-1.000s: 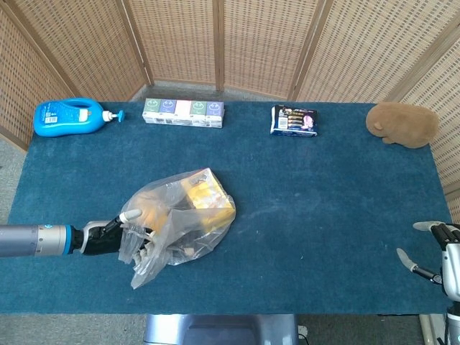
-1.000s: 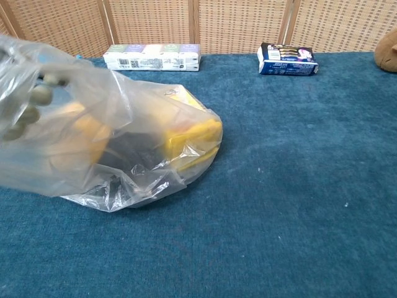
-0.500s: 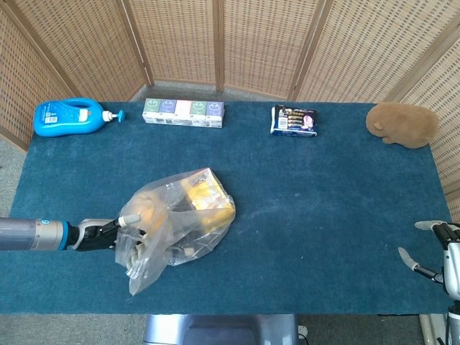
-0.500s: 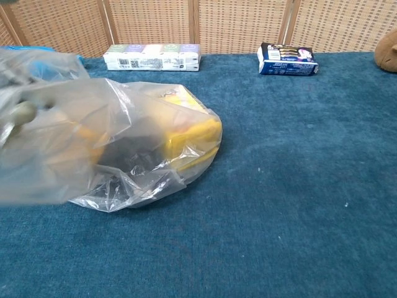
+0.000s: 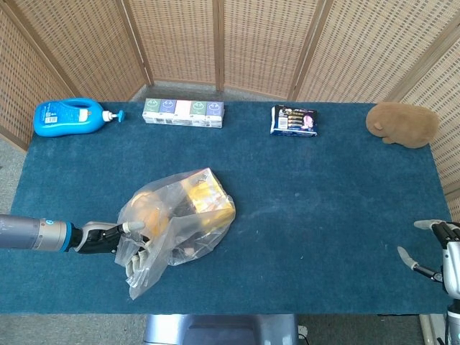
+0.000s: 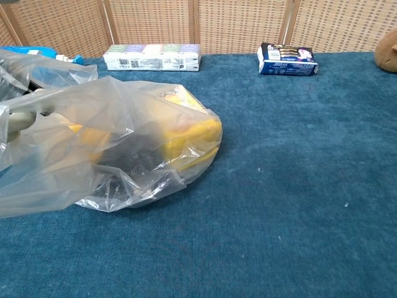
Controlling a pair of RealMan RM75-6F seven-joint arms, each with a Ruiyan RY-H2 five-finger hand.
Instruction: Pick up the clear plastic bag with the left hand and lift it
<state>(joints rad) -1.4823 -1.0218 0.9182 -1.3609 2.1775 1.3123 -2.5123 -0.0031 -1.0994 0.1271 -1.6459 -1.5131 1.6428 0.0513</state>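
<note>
The clear plastic bag [image 5: 183,213] lies on the blue table [image 5: 323,208], left of centre, with yellow packets and darker items inside. Its loose, crumpled end drapes over my left hand [image 5: 123,240], which reaches in from the left edge and grips the plastic; the fingers show through the film. In the chest view the bag [image 6: 149,143] fills the left half, its full end resting on the cloth, and my left hand [image 6: 20,118] is a blurred shape behind the plastic. My right hand [image 5: 438,248] sits at the table's near right corner, fingers apart, holding nothing.
Along the far edge stand a blue pump bottle [image 5: 68,117], a row of tissue packs [image 5: 182,112], a dark snack packet [image 5: 294,120] and a brown plush toy [image 5: 402,123]. Wicker screens close off the back.
My left hand has shifted slightly at the bag's loose end, and the plastic there has bunched and settled lower. The bag's full end has stayed on the table. The right hand has not moved.
</note>
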